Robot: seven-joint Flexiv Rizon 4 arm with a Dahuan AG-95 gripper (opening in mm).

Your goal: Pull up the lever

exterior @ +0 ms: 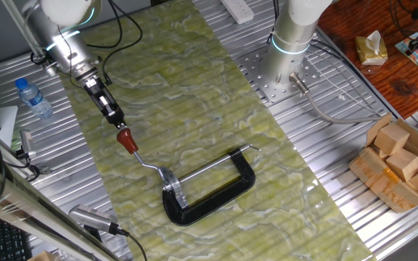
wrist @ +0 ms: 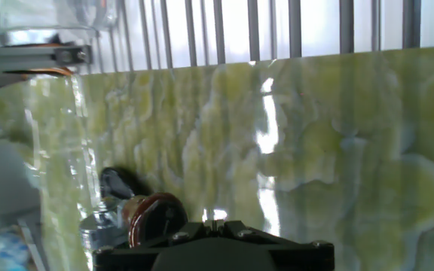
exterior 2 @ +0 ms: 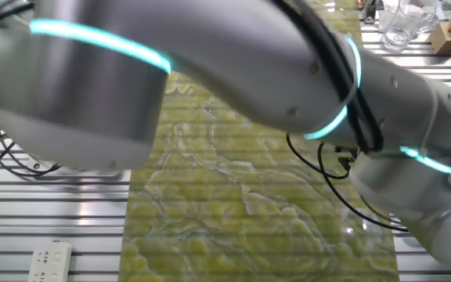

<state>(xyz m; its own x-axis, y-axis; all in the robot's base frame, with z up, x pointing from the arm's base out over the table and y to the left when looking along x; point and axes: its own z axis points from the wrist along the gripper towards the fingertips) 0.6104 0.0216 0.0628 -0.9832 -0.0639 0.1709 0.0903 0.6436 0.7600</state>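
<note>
The claw [exterior: 120,123] sits right at the top of the lever [exterior: 138,154] knob, fingers narrow and seemingly touching it, though I cannot tell if they grip. The lever rises left from the clamp [exterior: 209,190] on the green mat [exterior: 194,94], mid-tabletop. The hand view shows the knob [wrist: 155,218] close up; the other fixed view is mostly blocked by the arm [exterior 2: 210,55].

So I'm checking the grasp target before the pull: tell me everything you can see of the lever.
The lever is a thin, bent, silvery metal rod ending in a rounded red-brown knob. Its lower end joins the silver bracket of the black clamp, which lies on the green mat. It slants up away from the clamp, and the end effector sits right at the knob.
</note>
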